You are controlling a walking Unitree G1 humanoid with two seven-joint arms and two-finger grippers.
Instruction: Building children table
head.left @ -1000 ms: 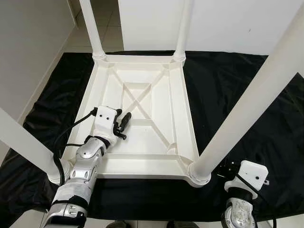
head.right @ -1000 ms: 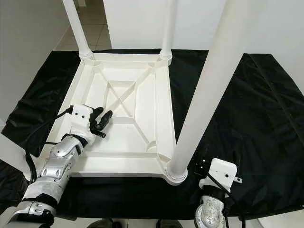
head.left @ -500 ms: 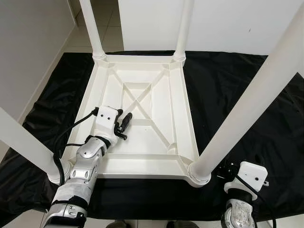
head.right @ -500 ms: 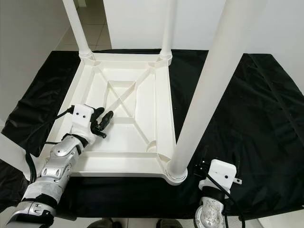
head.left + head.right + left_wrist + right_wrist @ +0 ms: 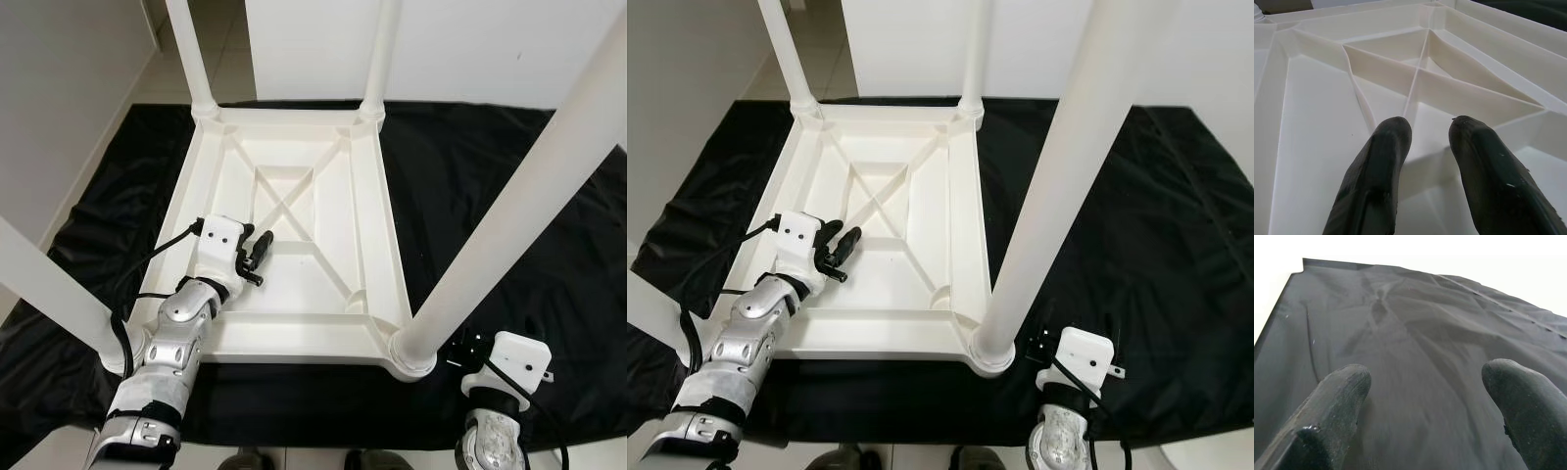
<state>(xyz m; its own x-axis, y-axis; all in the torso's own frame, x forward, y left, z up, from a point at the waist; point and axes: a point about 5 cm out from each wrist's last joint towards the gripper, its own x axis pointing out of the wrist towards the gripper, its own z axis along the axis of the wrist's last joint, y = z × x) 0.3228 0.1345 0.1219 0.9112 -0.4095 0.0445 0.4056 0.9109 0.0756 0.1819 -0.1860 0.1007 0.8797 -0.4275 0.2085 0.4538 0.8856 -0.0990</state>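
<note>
Table: we are facing the white children table point(image 5: 294, 211) lying upside down on black cloth point(image 5: 490, 186)
Left gripper point(image 5: 257, 247): hovering over its underside ribs, fingers slightly parted
Right gripper point(image 5: 1425, 396): hanging near right, fingers spread wide

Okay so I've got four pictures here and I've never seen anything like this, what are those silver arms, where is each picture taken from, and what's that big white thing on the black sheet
The silver arms belong to a humanoid robot. Two pictures come from a stereo camera on its head, looking down; the other two come from small cameras on its wrists, looking along each gripper's two black fingers.

The big white thing is a children's table lying upside down on a black sheet spread over a work table. Its four round legs point up toward the camera, and you see the ribbed underside of the tabletop.

The left gripper hovers inside the underside, near the crossing ribs, its fingers a little apart and holding nothing. The right gripper is open over the black sheet, beside the near right leg, also holding nothing.
</note>
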